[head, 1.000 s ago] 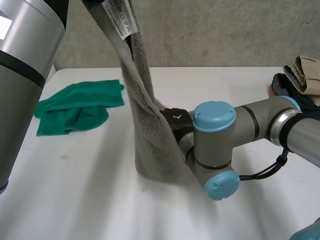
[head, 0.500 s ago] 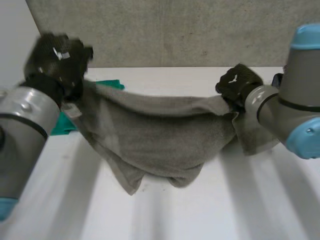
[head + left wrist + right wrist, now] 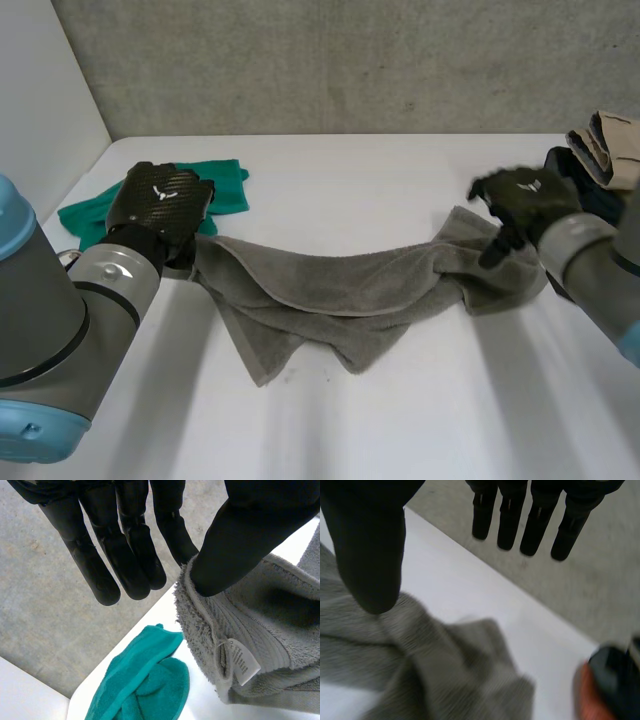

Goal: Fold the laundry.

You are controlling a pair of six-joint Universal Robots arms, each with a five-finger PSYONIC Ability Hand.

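The grey terry towel (image 3: 340,290) lay stretched across the white surface (image 3: 350,170) between our left hand (image 3: 160,205) and right hand (image 3: 520,197) — both open, gripping nothing — spread, we judged, for folding.

A grey concrete wall (image 3: 350,60) is seen across the top, a white side panel (image 3: 40,90) at upper left, a white table (image 3: 400,420) below.

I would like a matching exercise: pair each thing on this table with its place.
1 grey towel
2 green cloth
3 clothes pile
4 white tag

a at the right edge of the table
b on the towel's hem, by the left robot hand
c stretched from that hand to the right robot hand
d at the table's left side

Pairs: 1-c, 2-d, 3-a, 4-b
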